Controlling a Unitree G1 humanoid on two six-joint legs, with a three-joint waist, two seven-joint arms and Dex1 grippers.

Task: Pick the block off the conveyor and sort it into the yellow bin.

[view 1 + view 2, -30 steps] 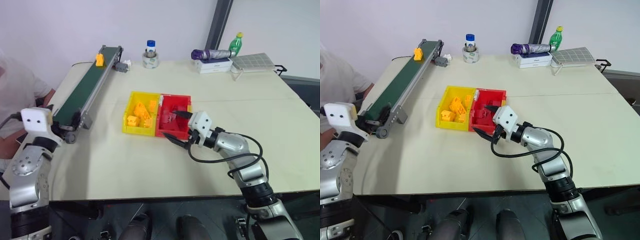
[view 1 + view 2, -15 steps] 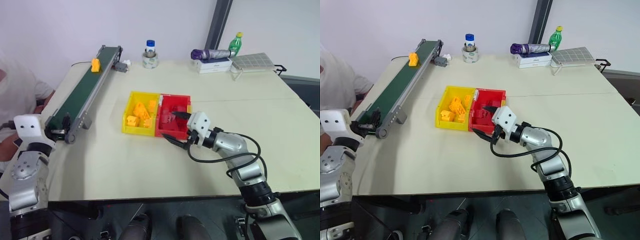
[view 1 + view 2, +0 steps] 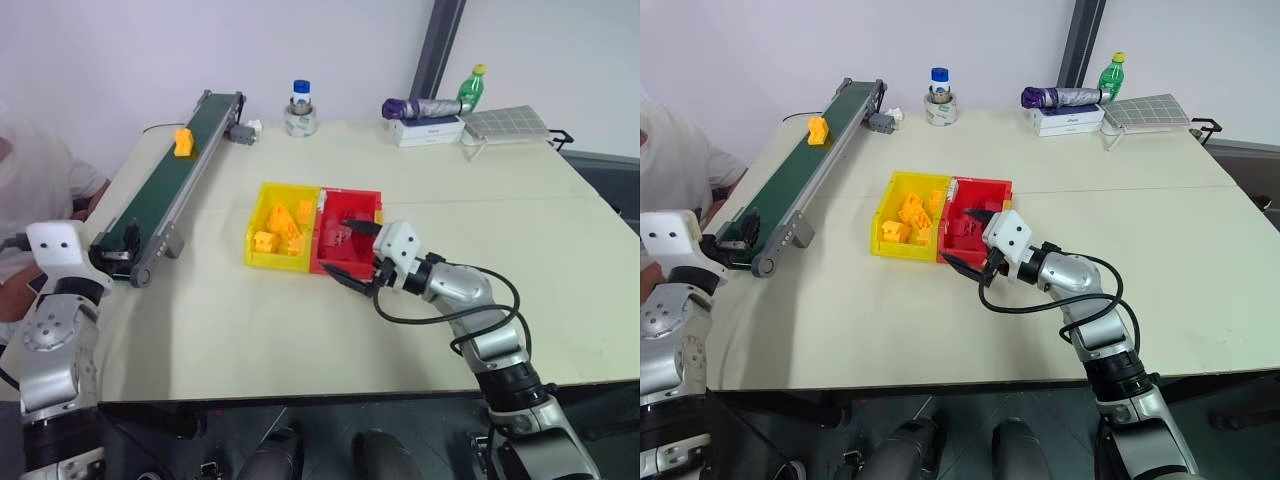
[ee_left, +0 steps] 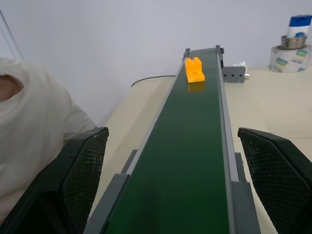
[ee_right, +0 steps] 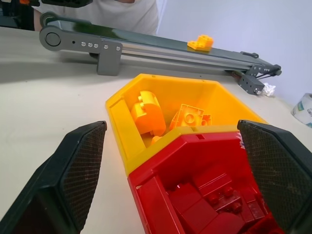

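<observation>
I see the block (image 3: 183, 141) sitting on the conveyor (image 3: 160, 190), up near its far end, with lots of bare green belt between it and my left gripper (image 4: 183, 195). That claw waits at the near end with its fingers wide apart, holding nothing. My right gripper (image 5: 175, 185) hangs at the near edge of the red bin (image 3: 345, 236), fingers spread wide too, and empty. The table (image 3: 500, 210) has plenty of open room on the right. The yellow bin (image 3: 280, 226) touches the red one and holds a heap of yellow bricks (image 5: 146, 114). My right wrist view shows red bricks (image 5: 204, 195) inside the red bin. A person's sleeve (image 4: 34, 141) is beside the belt.
</observation>
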